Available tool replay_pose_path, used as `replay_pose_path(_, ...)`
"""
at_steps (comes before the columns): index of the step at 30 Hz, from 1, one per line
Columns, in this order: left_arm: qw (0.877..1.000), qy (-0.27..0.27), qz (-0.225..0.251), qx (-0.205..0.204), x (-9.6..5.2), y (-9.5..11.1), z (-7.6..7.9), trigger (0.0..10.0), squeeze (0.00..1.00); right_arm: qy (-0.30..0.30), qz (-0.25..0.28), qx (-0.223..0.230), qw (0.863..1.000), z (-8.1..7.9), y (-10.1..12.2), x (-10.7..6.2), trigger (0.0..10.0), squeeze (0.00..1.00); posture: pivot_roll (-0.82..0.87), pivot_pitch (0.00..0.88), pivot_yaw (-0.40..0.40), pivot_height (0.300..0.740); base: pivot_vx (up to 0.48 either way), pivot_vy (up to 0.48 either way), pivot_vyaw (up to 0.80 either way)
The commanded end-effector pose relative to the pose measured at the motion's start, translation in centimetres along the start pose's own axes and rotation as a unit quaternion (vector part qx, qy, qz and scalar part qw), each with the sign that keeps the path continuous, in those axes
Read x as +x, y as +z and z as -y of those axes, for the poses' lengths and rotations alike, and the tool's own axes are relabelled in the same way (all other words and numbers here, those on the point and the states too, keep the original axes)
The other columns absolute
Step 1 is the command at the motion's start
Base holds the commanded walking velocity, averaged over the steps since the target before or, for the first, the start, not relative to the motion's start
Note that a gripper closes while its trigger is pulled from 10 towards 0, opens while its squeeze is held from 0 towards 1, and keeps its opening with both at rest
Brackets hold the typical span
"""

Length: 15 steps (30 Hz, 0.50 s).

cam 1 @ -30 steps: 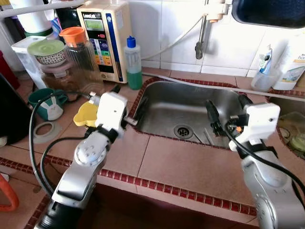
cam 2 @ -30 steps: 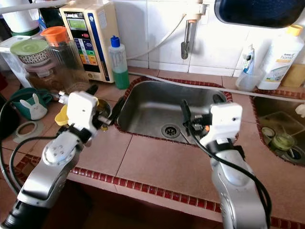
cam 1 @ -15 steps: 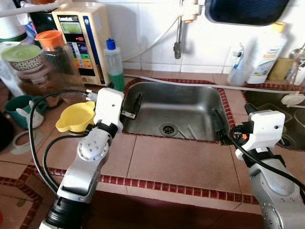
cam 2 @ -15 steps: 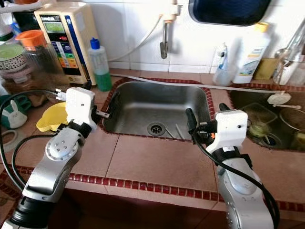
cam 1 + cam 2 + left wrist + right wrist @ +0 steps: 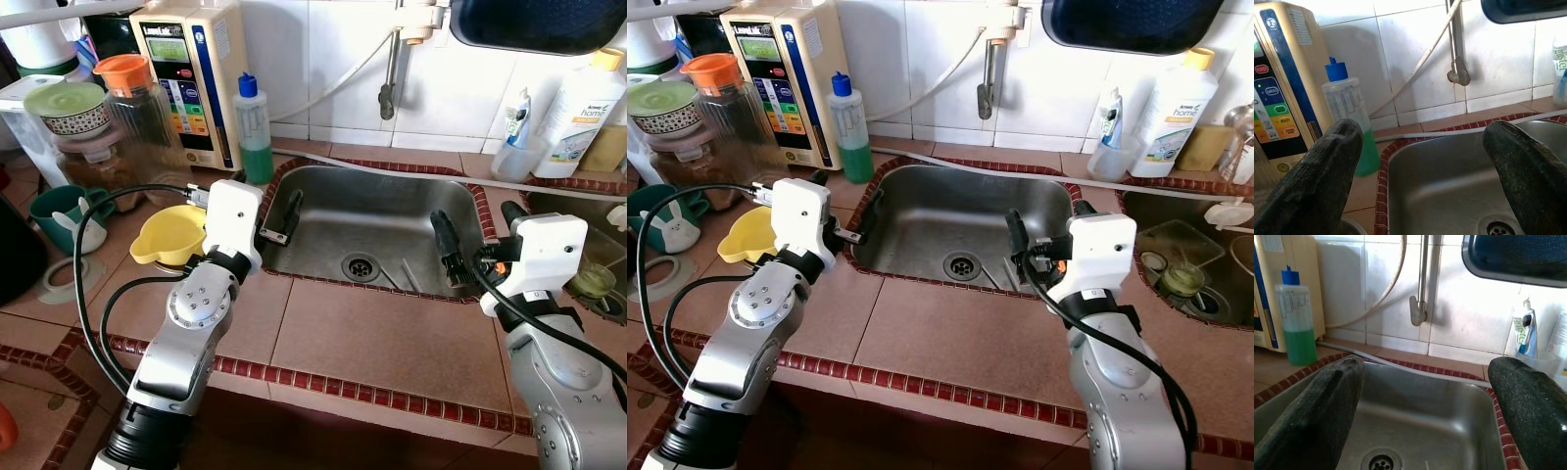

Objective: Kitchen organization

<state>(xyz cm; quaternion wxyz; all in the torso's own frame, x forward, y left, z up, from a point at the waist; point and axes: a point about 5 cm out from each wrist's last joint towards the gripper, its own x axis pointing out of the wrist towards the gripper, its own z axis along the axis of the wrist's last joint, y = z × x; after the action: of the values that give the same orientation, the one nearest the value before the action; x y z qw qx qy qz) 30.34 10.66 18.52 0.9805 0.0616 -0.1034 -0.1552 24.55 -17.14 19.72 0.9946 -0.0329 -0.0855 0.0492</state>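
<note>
My left gripper (image 5: 266,201) hovers open over the left rim of the steel sink (image 5: 392,201), nothing between its fingers. My right gripper (image 5: 477,230) is open too, held over the sink's right rim and empty. A yellow funnel-like bowl (image 5: 168,235) lies on the tiled counter just left of the left arm. A bottle of green liquid with a blue cap (image 5: 253,127) stands at the sink's back left corner, also ahead of the left gripper (image 5: 1420,161) in the left wrist view. The tap (image 5: 1420,308) hangs ahead of the right gripper (image 5: 1425,421).
A cream water machine (image 5: 186,78), an orange-lidded glass jug (image 5: 137,108), stacked bowls (image 5: 71,103) and a teal mug (image 5: 59,211) crowd the left counter. A white bottle (image 5: 578,98) and a cup with toothpaste (image 5: 516,147) stand back right. A second basin (image 5: 598,279) lies right.
The whole picture has swung back to the left, so the camera moved. Both arms hold much the same pose over the sink, grippers still open and empty.
</note>
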Motion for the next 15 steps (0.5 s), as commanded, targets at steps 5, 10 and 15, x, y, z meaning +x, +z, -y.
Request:
replay_pose_path(5, 1.0, -0.005, 0.008, 0.004, 0.13, 0.69, -0.13, 10.0, 0.0, -0.006, 0.013, 0.004, 1.0, -0.08, 0.84, -0.14, 10.0, 0.0, 0.06, 0.0, 0.061, 0.74, 0.0, 0.0, 0.0)
replay_pose_path(10, 1.0, -0.006, 0.008, 0.003, 0.23, 0.73, -0.15, 10.0, 0.0, -0.007, 0.013, 0.007, 1.0, -0.19, 0.85, -0.12, 10.0, 0.0, 0.06, 0.0, 0.062, 0.74, 0.0, 0.0, 0.0)
replay_pose_path(15, 1.0, -0.006, 0.005, 0.003, 0.12, 0.64, -0.15, 10.0, 0.0, -0.006, 0.013, 0.009, 1.0, -0.26, 0.84, -0.07, 10.0, 0.0, 0.06, 0.0, 0.063, 0.74, 0.0, 0.0, 0.0)
